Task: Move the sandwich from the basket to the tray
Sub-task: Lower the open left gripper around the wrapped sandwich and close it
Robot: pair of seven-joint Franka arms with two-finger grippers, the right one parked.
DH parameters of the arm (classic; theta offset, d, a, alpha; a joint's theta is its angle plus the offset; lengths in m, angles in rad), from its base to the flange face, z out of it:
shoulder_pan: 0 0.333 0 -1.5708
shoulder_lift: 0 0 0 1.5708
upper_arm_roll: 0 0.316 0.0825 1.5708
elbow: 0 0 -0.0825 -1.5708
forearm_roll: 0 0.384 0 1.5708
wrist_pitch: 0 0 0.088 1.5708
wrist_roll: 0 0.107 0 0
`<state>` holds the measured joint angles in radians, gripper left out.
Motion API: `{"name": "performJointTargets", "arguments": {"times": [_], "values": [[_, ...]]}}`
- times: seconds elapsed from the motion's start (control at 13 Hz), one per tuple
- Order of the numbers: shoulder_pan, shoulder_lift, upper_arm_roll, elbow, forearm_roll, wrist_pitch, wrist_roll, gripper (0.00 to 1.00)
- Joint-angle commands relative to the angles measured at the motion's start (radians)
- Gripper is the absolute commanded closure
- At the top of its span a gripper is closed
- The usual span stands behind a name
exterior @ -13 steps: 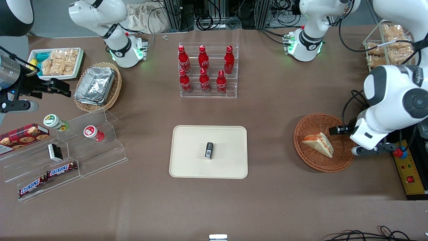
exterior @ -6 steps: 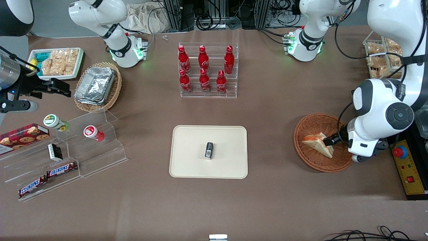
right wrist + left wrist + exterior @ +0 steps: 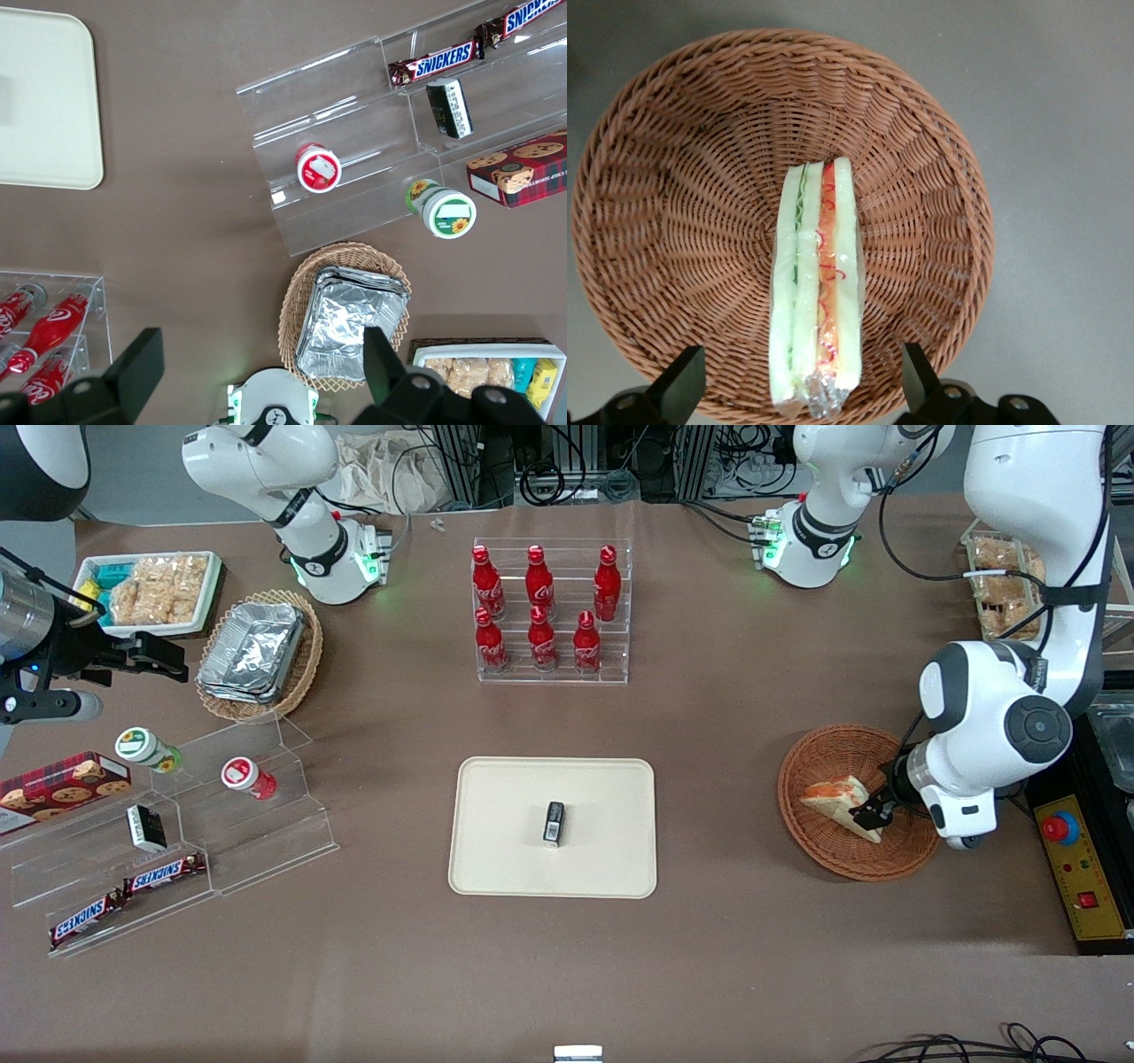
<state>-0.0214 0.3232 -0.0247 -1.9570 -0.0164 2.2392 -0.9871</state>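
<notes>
1. Resting in the basket, lower right of the front frame: the sandwich, a pale bread wedge with orange-red filling, lying on its side on the reddish-brown round wicker weave.
2. Hand hovers well above the sandwich's wide end. The wrist view shows the fingers spread wide, one on each side of the sandwich, neither touching it; nothing held.
3. Tray, frame centre: flat cream rectangle, rounded corners, low rim. It holds one small dark packet.
4. Clear acrylic rack, upper centre: six red bottles in two rows.
5. Tan wicker basket, upper left: a stack of crinkled foil containers.
6. Bench has a matte brown cover.
</notes>
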Motion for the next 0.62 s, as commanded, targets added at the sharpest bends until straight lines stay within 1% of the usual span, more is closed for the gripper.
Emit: {"name": "performJointTargets", "arguments": {"times": [0.0, 0.15, 0.54], "values": [[-0.003, -0.009, 0.002, -0.08, -0.013, 0.11, -0.071, 0.0], [-0.002, -0.009, 0.002, -0.112, -0.013, 0.141, -0.076, 0.0], [-0.009, -0.004, 0.002, -0.138, -0.01, 0.181, -0.088, 0.01]]}}
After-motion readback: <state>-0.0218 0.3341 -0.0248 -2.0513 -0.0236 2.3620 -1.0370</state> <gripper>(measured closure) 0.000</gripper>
